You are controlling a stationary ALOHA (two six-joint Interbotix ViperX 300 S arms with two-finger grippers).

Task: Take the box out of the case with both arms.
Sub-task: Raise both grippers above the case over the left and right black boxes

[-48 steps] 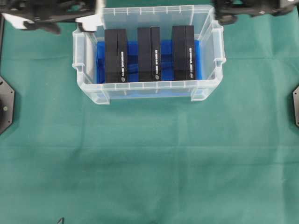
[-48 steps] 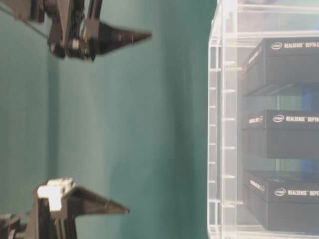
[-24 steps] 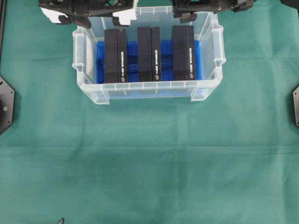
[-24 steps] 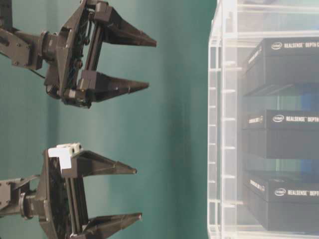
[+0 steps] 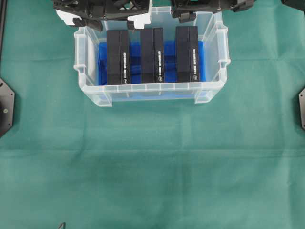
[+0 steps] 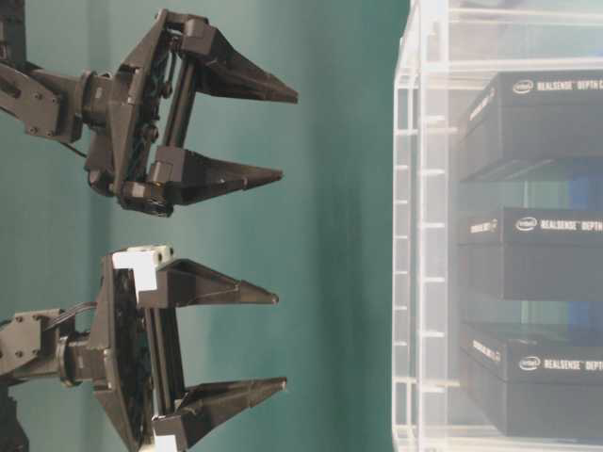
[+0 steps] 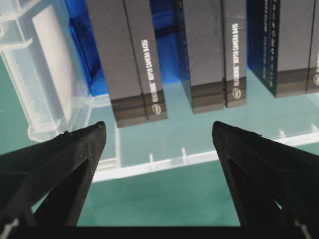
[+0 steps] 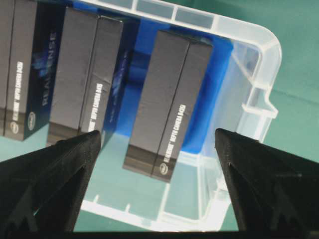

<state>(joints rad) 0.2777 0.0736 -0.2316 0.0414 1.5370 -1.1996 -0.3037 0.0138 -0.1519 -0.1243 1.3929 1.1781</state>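
Boxes (image 5: 153, 48) stand on edge, apparently lengthwise across case (image 5: 219, 86).

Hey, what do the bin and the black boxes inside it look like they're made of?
The bin looks like clear, glossy plastic: you see the boxes through its walls. The three boxes look like matte black printed cardboard, with sharp folded edges and white lettering, though that's a guess.
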